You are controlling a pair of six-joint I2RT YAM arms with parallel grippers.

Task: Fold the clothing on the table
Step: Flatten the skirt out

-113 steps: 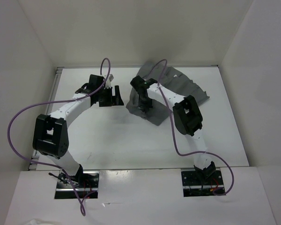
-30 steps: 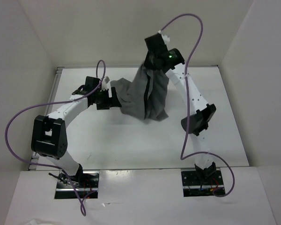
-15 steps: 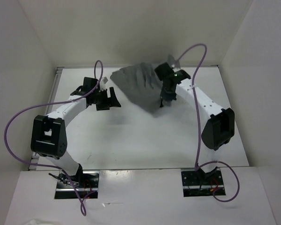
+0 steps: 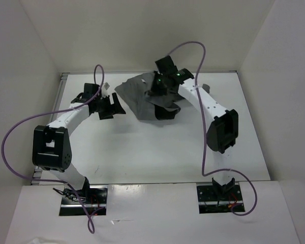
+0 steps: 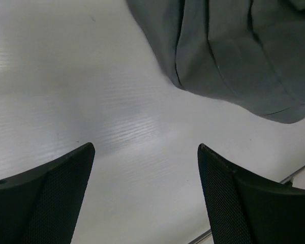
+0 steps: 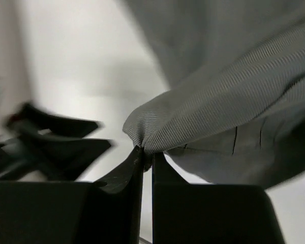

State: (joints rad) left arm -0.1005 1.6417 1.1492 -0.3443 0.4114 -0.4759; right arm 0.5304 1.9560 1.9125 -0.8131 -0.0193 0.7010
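Note:
The grey clothing (image 4: 137, 99) lies bunched at the back middle of the table (image 4: 142, 147), partly lifted. My right gripper (image 4: 156, 93) is over it and shut on a pinched fold of the clothing (image 6: 234, 76); in the right wrist view the gripper (image 6: 147, 154) holds ribbed cloth between its tips. To the left of the clothing, my left gripper (image 4: 112, 105) stands open and apart from it. In the left wrist view this gripper (image 5: 145, 148) has only bare table between its fingers, and the clothing's edge (image 5: 234, 56) lies ahead at the upper right.
White walls (image 4: 35, 61) close in the table at the left, back and right. The right arm's purple cable (image 4: 190, 46) arcs above the clothing. A white ledge with black mounting plates (image 4: 84, 201) runs along the near edge.
My right gripper has swung up and slightly left, carrying the clothing, which now is partly lifted and more bunched. My left gripper has drawn back slightly to the left and stays open.

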